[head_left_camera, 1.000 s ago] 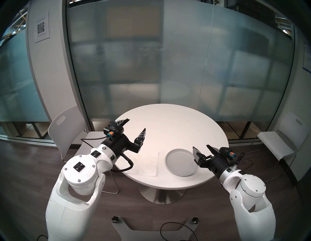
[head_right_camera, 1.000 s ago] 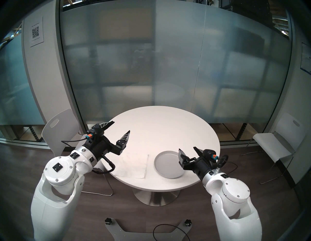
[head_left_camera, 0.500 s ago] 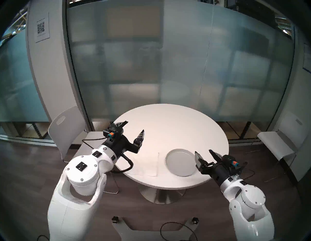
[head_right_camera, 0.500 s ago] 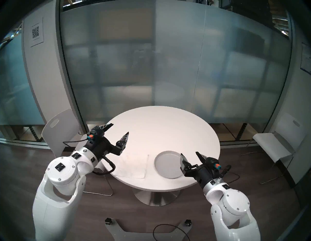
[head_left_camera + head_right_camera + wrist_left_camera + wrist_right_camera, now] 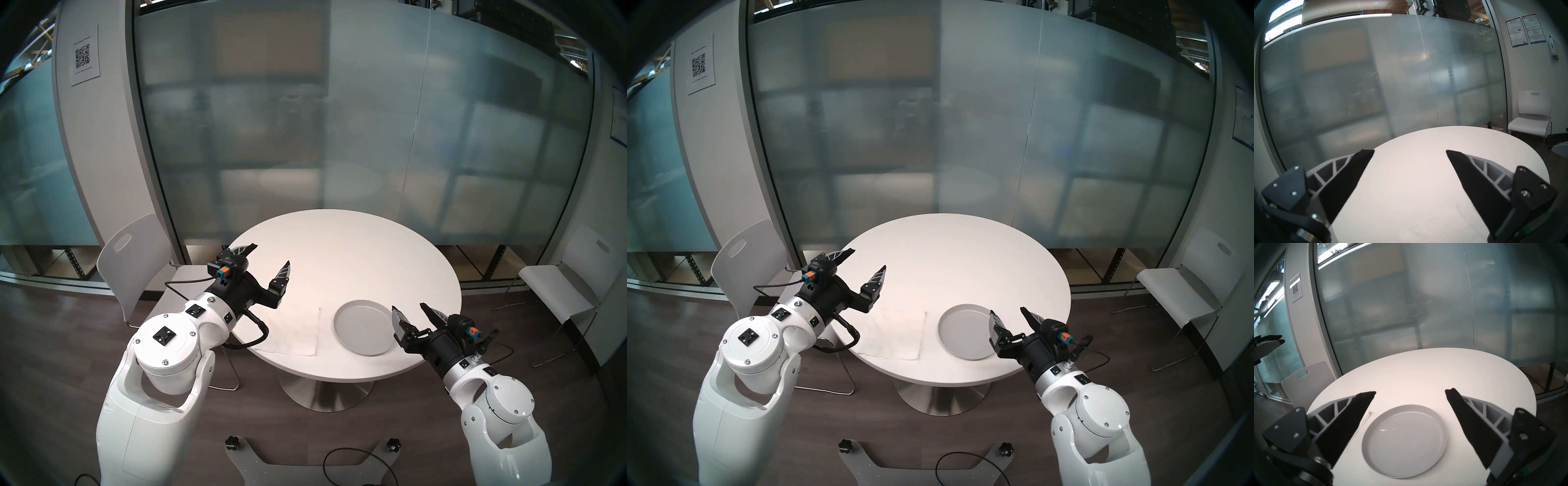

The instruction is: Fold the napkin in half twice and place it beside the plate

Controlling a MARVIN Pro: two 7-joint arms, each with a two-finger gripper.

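Presently noted, nearest first: napkin (image 5: 295, 334) lying flat on the counter (image 5: 346, 258) at lower centre of the head view, near edge close to the counter rim, far-right corner slightly lifted. No fold seen for certain; sheet white on white, outline faint. Plate (image 5: 363, 327) just beside it toward frame right, apart from it by a narrow strip of bare counter.

Left tool (image 5: 269, 254) held above the counter at left of centre, fingers spread wide, nothing gripped. Right tool (image 5: 409, 309) at lower right, over the plate's right rim, likewise spread wide and empty.

Risks, as judged: thin sheet hard to pinch off a flat surface; likely to slide toward the counter edge, crumple or tear under a scraping fingertip. Poor contrast liable to cause a missed edge. Right tool close to the plate rim; a low sweep toward the napkin likely to knock or shift the plate.

Farther off: chair (image 5: 135, 258) at mid-left, second chair (image 5: 563, 292) at mid-right, neither obstructing. Frosted glass wall (image 5: 305, 135) behind.
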